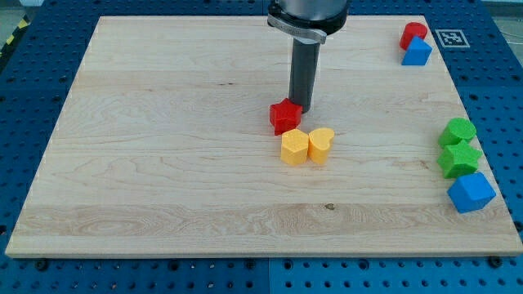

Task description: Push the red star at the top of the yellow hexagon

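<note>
Red star [284,116]: frame centre, touching yellow hexagon [294,147] from above. My tip [302,107], the rod-only end effector, grasps nothing, pressed against star's upper right.

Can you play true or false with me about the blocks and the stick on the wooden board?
1. My tip is right next to the red star. True.
2. The red star sits below the yellow hexagon. False: it sits just above it, toward the view's top.
3. A yellow heart is beside the yellow hexagon. True.
4. The two green blocks are at the view's left. False: they are at the view's right edge.
</note>
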{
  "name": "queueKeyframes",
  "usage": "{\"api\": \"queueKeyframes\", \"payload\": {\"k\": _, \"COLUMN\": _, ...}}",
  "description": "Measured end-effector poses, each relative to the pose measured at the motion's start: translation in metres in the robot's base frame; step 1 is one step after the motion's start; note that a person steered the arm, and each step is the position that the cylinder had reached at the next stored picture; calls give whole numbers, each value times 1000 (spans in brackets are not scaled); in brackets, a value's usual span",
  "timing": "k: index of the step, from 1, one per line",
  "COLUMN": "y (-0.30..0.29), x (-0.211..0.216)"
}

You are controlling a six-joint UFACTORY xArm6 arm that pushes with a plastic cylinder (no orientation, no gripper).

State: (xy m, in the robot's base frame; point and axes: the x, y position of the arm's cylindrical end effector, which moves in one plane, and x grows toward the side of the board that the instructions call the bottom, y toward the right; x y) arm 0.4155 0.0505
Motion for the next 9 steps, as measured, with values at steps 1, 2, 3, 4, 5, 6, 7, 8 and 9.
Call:
{"api": "queueKeyframes", "payload": {"k": 1, "y": 0, "x": 3}}
{"api": "queueKeyframes", "payload": {"k": 2, "y": 0, "x": -20}}
{"api": "queueKeyframes", "payload": {"k": 3, "y": -12, "x": -17}}
{"api": "queueKeyframes", "payload": {"k": 4, "y": -13, "x": -16}}
{"api": "queueKeyframes", "payload": {"k": 5, "y": -13, "x": -4}}
{"api": "queueKeyframes", "payload": {"k": 6, "y": -15, "x": -6}}
{"api": "queueKeyframes", "payload": {"k": 7, "y": -31, "x": -26}}
{"api": "queueKeyframes", "payload": {"k": 8, "y": -60, "x": -21}}
{"api": "queueKeyframes", "payload": {"k": 9, "y": -69, "x": -8}}
